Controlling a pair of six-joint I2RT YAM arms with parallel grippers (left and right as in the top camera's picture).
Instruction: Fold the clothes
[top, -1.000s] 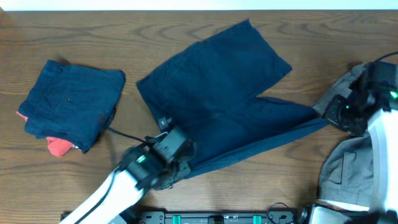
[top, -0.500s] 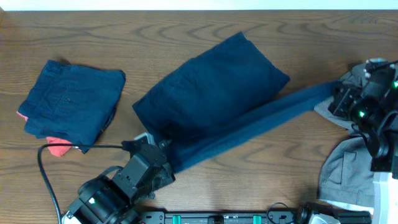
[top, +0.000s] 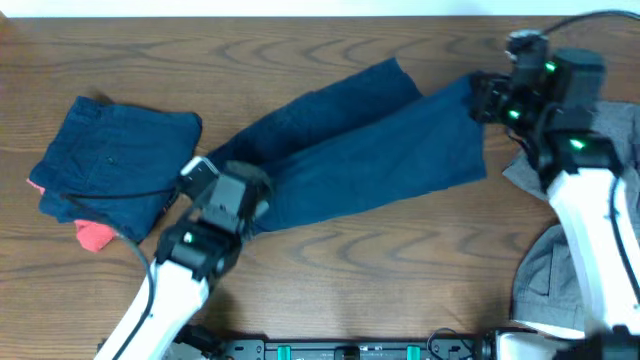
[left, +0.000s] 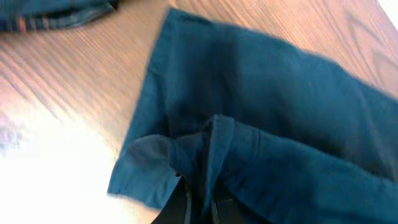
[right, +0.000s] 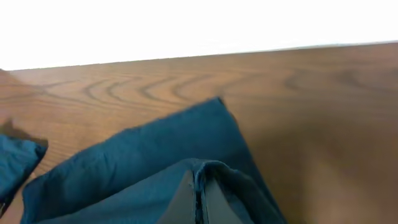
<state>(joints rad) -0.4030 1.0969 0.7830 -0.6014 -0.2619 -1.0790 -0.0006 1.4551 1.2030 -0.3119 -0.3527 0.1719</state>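
Across the frame's middle, on the brown wooden table (top: 330, 255), long dark navy cloth shorts (top: 370, 155) lie doubled. A folded navy garment (top: 115, 165) sits left, a grey garment (top: 555, 275) lower right. The left gripper (top: 258, 208) pinches the shorts' lower-left end, the right gripper (top: 476, 98) their upper-right corner.

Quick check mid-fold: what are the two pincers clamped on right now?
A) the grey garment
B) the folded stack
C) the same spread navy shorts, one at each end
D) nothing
C: the wrist views show fabric of the navy shorts bunched in the left pincer and in the right pincer, at opposite ends.
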